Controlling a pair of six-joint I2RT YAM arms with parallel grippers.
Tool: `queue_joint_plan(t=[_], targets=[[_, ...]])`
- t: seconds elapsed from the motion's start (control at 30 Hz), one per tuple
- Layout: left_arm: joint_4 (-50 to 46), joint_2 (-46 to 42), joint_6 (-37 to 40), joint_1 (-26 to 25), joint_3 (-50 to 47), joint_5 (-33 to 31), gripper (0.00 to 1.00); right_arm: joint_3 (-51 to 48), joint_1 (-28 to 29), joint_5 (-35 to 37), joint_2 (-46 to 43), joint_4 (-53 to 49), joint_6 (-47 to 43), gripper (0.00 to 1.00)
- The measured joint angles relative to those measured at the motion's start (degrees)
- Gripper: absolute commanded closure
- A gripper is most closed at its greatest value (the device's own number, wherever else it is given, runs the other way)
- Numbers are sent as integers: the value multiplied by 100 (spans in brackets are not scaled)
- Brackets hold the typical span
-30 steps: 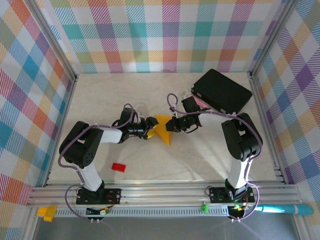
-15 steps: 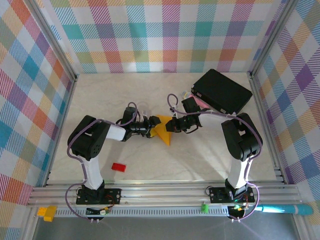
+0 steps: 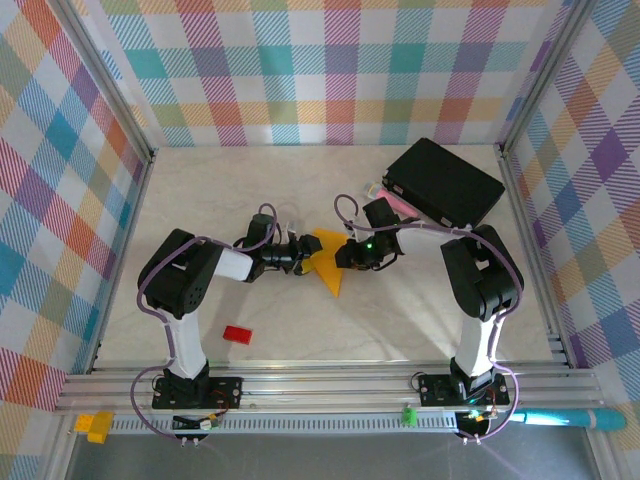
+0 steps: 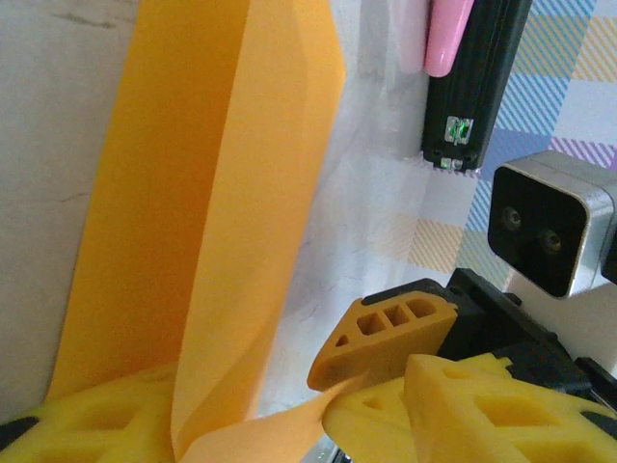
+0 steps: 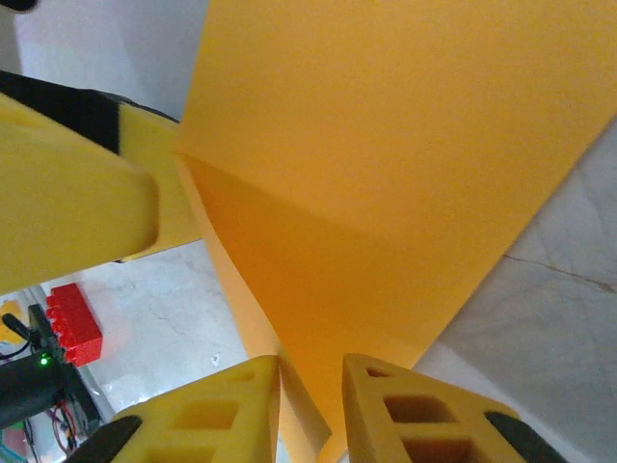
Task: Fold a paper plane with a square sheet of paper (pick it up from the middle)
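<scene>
The square sheet of paper (image 3: pixel 327 263) is orange-yellow and folded into a pointed wedge at the table's middle, its tip toward the near edge. My left gripper (image 3: pixel 301 254) meets it from the left. In the left wrist view its yellow fingers (image 4: pixel 434 405) stand wide apart, open, with the creased paper (image 4: pixel 222 222) rising between them. My right gripper (image 3: pixel 344 256) meets the paper from the right. Its fingertips (image 5: pixel 241 395) are slightly parted, open, and a folded edge of the paper (image 5: pixel 386 174) sits in the gap.
A black box (image 3: pixel 445 183) lies at the back right with a pink stick (image 3: pixel 392 200) along its left side. A small red block (image 3: pixel 237 334) lies near the left arm's base. Checked walls close in the table on three sides.
The right gripper's jaws have come apart from the paper's edge. The left arm's elbow swung toward the middle, and the paper's near tip shifted slightly.
</scene>
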Motion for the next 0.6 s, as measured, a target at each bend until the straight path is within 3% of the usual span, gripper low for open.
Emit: queue_joint_plan(t=[0.27, 0.6], targets=[[-634, 7, 590, 0, 225, 92, 53, 0, 0, 214, 188, -17, 2, 76], [-1722, 13, 1554, 0, 555, 125, 68, 20, 0, 317, 260, -92, 0, 76]])
